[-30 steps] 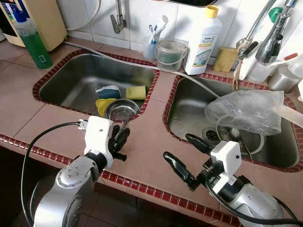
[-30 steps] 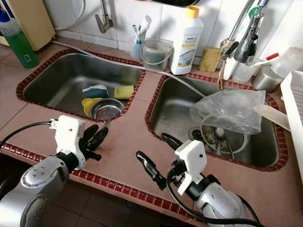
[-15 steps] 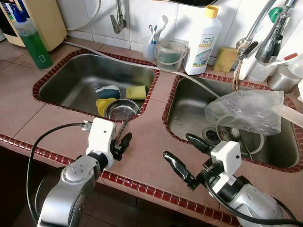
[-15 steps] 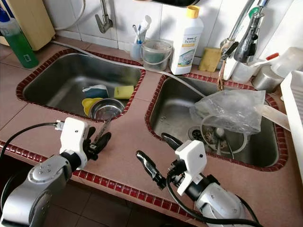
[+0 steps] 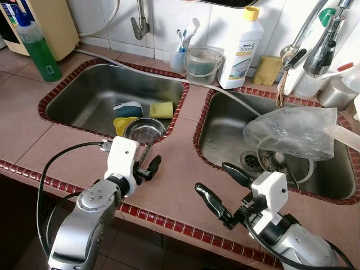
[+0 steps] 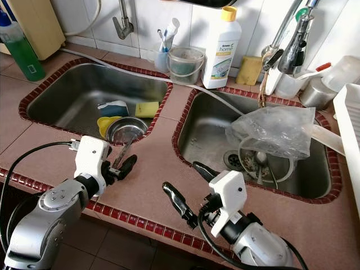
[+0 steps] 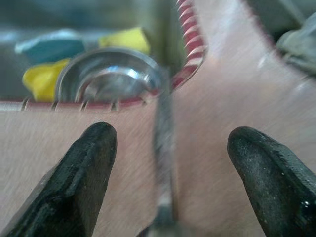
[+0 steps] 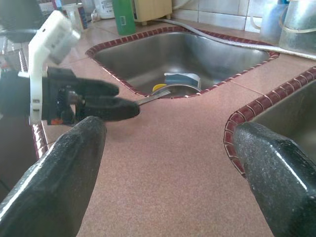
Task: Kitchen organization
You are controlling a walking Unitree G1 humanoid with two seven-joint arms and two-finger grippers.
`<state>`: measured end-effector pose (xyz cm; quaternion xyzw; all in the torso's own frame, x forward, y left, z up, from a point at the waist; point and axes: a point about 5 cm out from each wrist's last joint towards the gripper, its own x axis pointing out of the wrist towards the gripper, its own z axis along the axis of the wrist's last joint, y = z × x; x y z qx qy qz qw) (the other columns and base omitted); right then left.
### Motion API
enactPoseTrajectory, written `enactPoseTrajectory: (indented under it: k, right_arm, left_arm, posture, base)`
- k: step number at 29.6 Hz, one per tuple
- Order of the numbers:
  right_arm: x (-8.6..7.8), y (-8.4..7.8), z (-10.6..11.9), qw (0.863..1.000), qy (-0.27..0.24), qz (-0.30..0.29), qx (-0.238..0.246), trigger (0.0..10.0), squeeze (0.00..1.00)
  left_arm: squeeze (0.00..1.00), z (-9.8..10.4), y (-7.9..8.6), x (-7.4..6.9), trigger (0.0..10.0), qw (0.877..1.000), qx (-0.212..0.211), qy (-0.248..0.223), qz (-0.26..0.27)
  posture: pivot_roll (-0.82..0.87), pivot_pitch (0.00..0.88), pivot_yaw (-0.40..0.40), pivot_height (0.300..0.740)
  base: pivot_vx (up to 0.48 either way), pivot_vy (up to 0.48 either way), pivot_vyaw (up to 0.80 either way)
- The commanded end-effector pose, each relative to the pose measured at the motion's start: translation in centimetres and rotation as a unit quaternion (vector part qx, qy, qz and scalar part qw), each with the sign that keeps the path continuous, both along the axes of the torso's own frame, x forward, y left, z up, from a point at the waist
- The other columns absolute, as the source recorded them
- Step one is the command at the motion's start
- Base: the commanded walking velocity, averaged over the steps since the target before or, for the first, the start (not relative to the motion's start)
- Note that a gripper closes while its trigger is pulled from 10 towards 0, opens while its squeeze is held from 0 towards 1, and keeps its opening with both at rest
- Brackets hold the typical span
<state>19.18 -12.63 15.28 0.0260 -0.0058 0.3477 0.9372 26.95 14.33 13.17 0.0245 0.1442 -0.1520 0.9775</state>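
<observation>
**Thin utensil between the left fingers at the sink's edge**

Left gripper point(image 5: 147, 167) low over the pinkish tiled counter point(image 5: 169, 174), fingers apart on either side of a thin grey metal utensil handle point(image 7: 163, 148), contact impossible to tell. Handle running towards the round steel bowl point(image 5: 144, 130) in the left steel sink point(image 5: 95, 90). Right gripper point(image 5: 222, 188) spread wide, holding nothing, above the counter.

"home" on the white detergent bottle point(image 6: 221, 49)

Even, bright light; head views sharp. Left wrist view blurred throughout; mild glare on steel bowl point(image 7: 111, 79).
</observation>
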Motion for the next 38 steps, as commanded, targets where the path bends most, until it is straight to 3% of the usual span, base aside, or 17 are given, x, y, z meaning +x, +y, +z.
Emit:
enactPoseTrajectory:
  k: [1, 23, 30, 38]
  right_arm:
    - [-0.2, 0.0, 0.5, 1.000, -0.007, 0.002, 0.001, 10.0, 0.00]
    - [-0.4, -0.2, 0.5, 1.000, -0.004, 0.007, -0.007, 10.0, 0.00]
    - [-0.2, -0.2, 0.6, 1.000, -0.006, 0.004, -0.006, 10.0, 0.00]
    - [-0.2, -0.3, 0.6, 1.000, -0.006, 0.003, -0.005, 10.0, 0.00]
  left_arm:
    - [0.00, -0.6, 0.8, -0.1, 10.0, 1.000, 0.000, 0.019, 0.025]
    - [0.00, 0.0, 0.6, -0.4, 10.0, 1.000, 0.011, 0.021, 0.006]
    - [0.00, -2.0, 0.6, -1.1, 10.0, 0.999, 0.011, 0.039, 0.018]
    - [0.00, -2.8, 0.1, -1.6, 10.0, 0.999, 0.012, 0.042, 0.014]
  posture:
    - [-0.17, 0.165, -0.008, 0.740]
    - [-0.16, 0.171, -0.011, 0.740]
    - [-0.17, 0.177, -0.012, 0.740]
    - [-0.17, 0.179, -0.017, 0.740]
  base:
    - [0.000, 0.000, 0.00]
    - [0.000, 0.000, 0.00]
    - [0.000, 0.000, 0.00]
    - [0.000, 0.000, 0.00]
